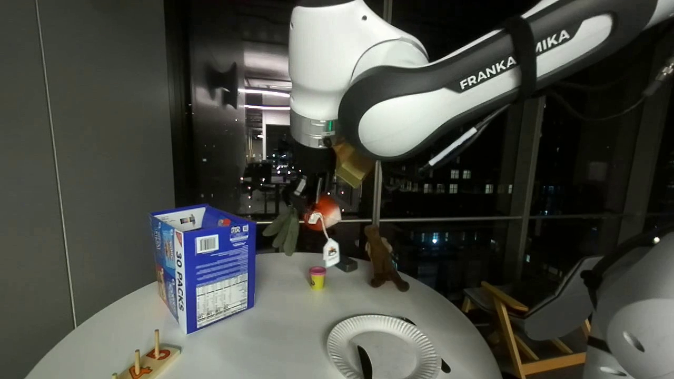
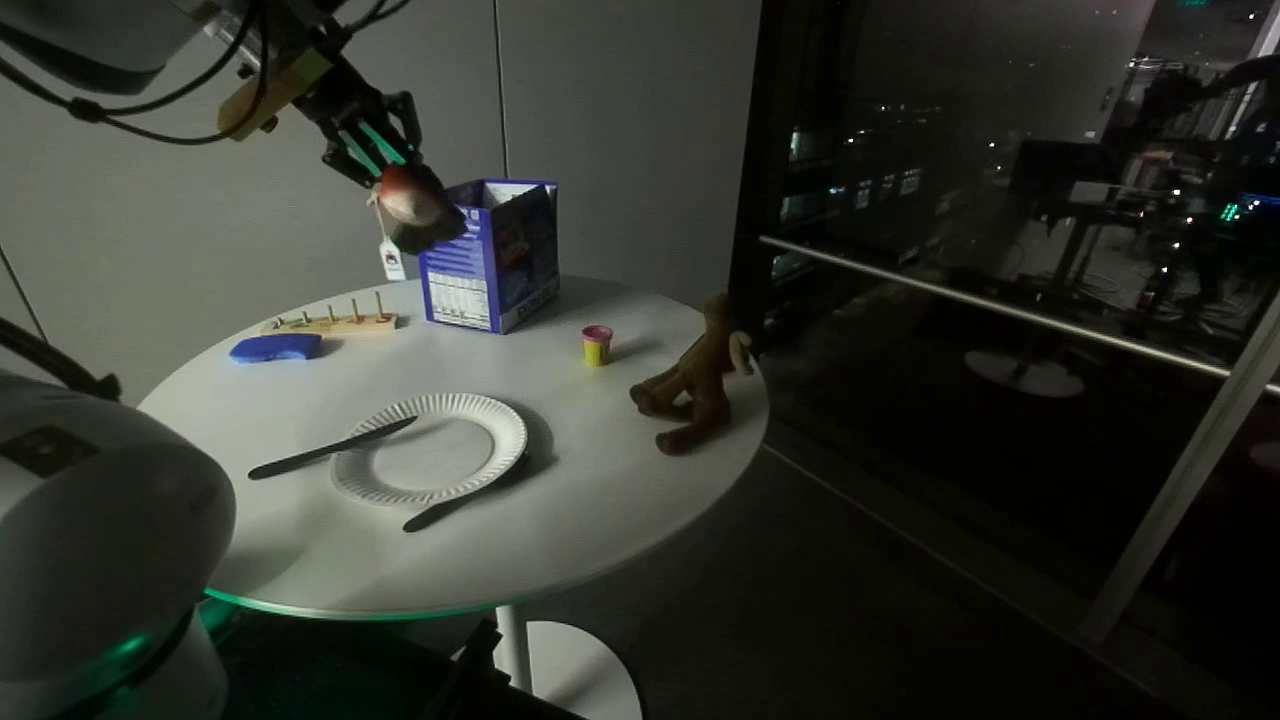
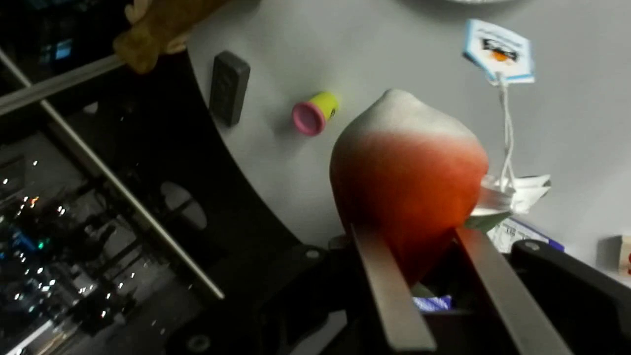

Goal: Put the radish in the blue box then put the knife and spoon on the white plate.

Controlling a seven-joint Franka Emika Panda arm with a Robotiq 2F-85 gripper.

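Over the far tabletop, fingers clasp the radish—step one, I reckon, needing aim above the box, then release!

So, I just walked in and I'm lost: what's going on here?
A robot arm holds the radish in its end effector, up in the air and not yet in the blue box. A knife lies across the rim of the white plate; another dark utensil is partly hidden by the plate.

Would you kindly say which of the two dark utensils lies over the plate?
The dark utensil crossing the rim of the white plate, one end inside, one outside; the other utensil lies partly hidden beneath the plate.
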